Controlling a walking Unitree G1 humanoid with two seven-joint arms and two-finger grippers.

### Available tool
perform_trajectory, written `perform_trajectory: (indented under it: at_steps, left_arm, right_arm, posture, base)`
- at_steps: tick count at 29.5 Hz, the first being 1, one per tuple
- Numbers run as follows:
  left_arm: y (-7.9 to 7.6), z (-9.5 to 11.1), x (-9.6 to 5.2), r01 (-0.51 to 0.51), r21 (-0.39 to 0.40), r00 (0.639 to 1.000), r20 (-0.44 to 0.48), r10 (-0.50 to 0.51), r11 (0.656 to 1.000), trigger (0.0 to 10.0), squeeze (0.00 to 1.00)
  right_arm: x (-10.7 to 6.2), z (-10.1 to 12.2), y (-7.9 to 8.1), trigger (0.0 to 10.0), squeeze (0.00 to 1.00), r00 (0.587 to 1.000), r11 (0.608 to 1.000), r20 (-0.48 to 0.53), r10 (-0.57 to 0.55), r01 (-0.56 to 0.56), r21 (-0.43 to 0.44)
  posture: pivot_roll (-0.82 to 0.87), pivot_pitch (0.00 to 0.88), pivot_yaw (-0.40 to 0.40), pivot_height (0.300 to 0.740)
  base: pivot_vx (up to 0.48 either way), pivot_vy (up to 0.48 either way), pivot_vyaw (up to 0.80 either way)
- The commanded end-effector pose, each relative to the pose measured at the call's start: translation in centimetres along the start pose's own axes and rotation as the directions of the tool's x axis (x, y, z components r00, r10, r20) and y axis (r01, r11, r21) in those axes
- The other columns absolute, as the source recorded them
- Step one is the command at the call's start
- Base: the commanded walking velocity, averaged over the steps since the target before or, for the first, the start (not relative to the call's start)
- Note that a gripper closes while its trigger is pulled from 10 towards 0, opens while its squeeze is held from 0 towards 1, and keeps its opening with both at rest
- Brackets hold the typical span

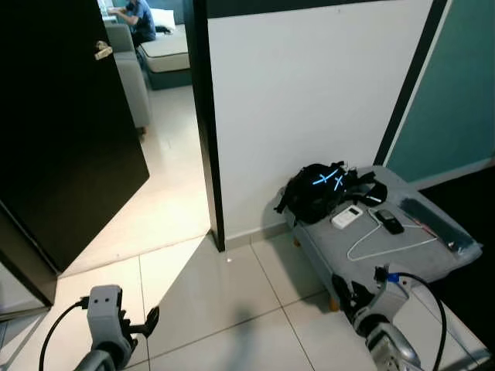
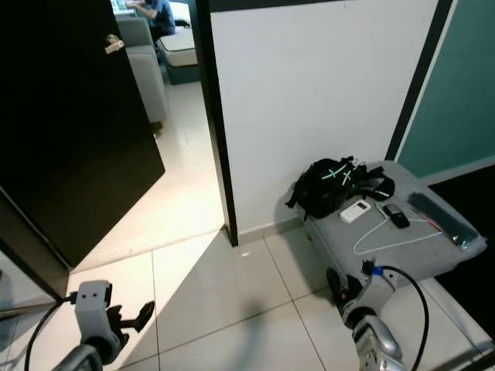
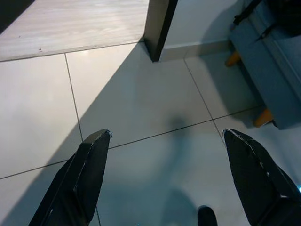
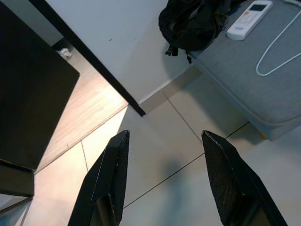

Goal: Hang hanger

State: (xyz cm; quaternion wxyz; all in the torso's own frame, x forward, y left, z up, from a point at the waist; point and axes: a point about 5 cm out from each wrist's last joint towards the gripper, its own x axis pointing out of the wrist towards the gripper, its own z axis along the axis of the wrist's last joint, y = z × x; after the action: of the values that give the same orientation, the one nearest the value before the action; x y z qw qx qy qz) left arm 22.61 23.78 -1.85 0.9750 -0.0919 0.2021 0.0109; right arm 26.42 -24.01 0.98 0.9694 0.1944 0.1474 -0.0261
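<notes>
A white wire hanger (image 1: pixel 390 241) lies flat on a grey padded bench (image 1: pixel 418 267) against the wall at the right; part of it shows as a white loop (image 4: pixel 277 52) in the right wrist view. My right gripper (image 1: pixel 348 295) hangs low beside the bench's near-left corner, open over the floor tiles with nothing between its fingers (image 4: pixel 113 179). My left gripper (image 1: pixel 149 321) is at the lower left, far from the bench, also open and holding nothing, its fingers (image 3: pixel 84 174) spread wide above the tiles.
On the bench lie a black backpack (image 1: pixel 317 192), a white remote (image 1: pixel 347 216) and a black phone (image 1: pixel 389 222). A white wall with a black door frame (image 1: pixel 205 124) stands ahead; a dark open door (image 1: pixel 62 131) is at left. A person (image 1: pixel 139 17) sits far off.
</notes>
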Motion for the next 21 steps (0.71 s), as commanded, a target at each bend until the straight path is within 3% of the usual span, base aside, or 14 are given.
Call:
perform_trajectory:
  at_steps: [1, 17, 19, 20, 21]
  left_arm:
    - [0.9, -0.2, -0.3, -0.025, -0.006, 1.0, -0.006, 0.025, 1.0, 10.0, 0.0]
    - [0.9, 0.0, 0.3, -0.049, -0.014, 0.999, 0.006, 0.049, 0.999, 10.0, 0.0]
    - [1.0, 0.2, 0.5, -0.074, -0.021, 0.997, 0.021, 0.075, 0.997, 10.0, 0.0]
    - [1.0, 0.2, 0.5, -0.074, -0.021, 0.997, 0.021, 0.075, 0.997, 10.0, 0.0]
    - [1.1, 0.3, 0.6, -0.089, -0.023, 0.996, 0.026, 0.09, 0.996, 10.0, 0.0]
  right_arm:
    - [0.0, -0.2, -0.2, 10.0, 0.0, 1.0, 1.0, -0.014, -0.003, 0.003, 0.028]
    - [0.6, 0.3, -0.2, 10.0, 0.0, 0.999, 1.0, -0.03, 0.013, -0.012, 0.02]
    - [1.0, 0.3, 0.6, 10.0, 0.0, 0.996, 0.99, -0.069, 0.065, -0.073, -0.121]
    - [1.0, 0.3, 0.6, 10.0, 0.0, 0.996, 0.99, -0.069, 0.065, -0.073, -0.121]
    - [1.2, 0.2, 1.1, 10.0, 0.0, 0.992, 0.971, -0.096, 0.084, -0.103, -0.215]
  posture:
    - [0.01, 0.032, 0.013, 0.74]
    - [-0.02, 0.044, -0.002, 0.74]
    - [-0.02, 0.038, -0.028, 0.74]
    - [-0.02, 0.038, -0.028, 0.74]
    - [-0.02, 0.044, -0.039, 0.74]
  base:
    - [0.0, 0.0, 0.0]
    - [0.0, 0.0, 0.0]
    - [0.0, 0.0, 0.0]
    - [0.0, 0.0, 0.0]
    - [0.0, 0.0, 0.0]
